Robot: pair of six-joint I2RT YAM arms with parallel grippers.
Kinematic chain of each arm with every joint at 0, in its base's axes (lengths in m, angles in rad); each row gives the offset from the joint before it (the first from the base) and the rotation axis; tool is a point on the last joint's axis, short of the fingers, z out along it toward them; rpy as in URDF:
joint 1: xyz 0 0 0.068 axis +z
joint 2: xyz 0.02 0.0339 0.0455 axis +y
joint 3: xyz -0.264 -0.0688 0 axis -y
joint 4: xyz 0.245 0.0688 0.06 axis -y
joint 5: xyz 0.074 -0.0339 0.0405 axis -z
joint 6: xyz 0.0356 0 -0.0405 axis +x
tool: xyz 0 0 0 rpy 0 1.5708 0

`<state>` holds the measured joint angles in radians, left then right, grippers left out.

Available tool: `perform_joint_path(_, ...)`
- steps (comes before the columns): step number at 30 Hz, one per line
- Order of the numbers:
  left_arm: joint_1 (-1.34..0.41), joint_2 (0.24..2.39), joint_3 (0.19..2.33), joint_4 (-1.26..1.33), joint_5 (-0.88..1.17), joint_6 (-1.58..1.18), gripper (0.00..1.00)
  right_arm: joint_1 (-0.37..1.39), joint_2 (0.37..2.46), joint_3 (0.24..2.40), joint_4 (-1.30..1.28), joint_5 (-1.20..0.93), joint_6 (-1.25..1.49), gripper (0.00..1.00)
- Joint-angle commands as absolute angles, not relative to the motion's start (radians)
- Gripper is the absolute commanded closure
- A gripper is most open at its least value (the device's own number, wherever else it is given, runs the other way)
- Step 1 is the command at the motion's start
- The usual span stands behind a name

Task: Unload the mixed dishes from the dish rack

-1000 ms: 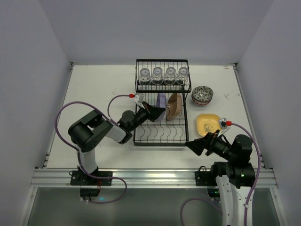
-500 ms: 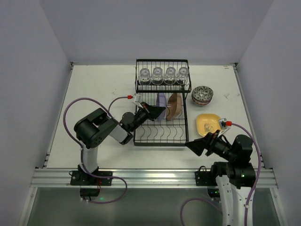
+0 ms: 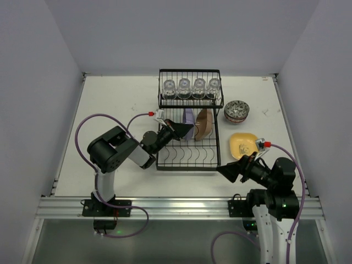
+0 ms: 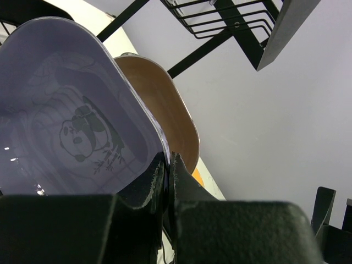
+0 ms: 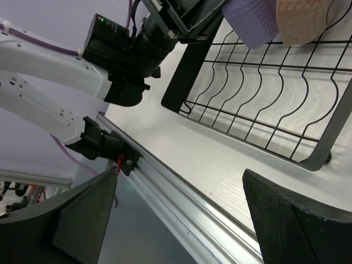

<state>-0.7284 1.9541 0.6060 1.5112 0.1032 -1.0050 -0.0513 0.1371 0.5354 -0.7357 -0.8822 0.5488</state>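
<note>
The black wire dish rack (image 3: pixel 188 127) stands mid-table. Several clear glasses (image 3: pixel 191 88) sit on its upper shelf. The purple plate (image 3: pixel 188 117) and the brown plate (image 3: pixel 205 123) stand in the lower slots. My left gripper (image 3: pixel 184 131) is shut on the purple plate's rim; the left wrist view shows that plate's panda face (image 4: pixel 71 121), the brown plate (image 4: pixel 165 104) behind it and my left gripper (image 4: pixel 166 165) pinching the edge. My right gripper (image 3: pixel 226 170) is open and empty near the rack's front right corner; it (image 5: pixel 179 214) hangs over the table's near edge. The yellow plate (image 3: pixel 242 144) lies on the table.
Stacked patterned bowls (image 3: pixel 237 111) sit on the table right of the rack. A small printed design shows on the yellow plate. The metal rail (image 3: pixel 176 206) runs along the table's near edge. In the right wrist view, the rack's lower prongs (image 5: pixel 264 88) and the left arm (image 5: pixel 126 49) show.
The left arm's elbow has shifted slightly right towards the rack. The gripper stays on the purple plate. The right arm has not moved.
</note>
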Motion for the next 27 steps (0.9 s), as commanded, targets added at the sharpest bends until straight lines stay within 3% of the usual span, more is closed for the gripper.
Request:
perform_joint_path(1,-0.732,2.010,0.588,1.867,0.097,-1.063,1.00,-0.048,0.135,0.571,-0.749,-0.900,0.543,0.02)
perform_joint_path(27,-0.730,1.965,0.623,1.888,0.075,-1.118,1.00,-0.043,0.124,0.571,-0.752,-0.899,0.538,0.02)
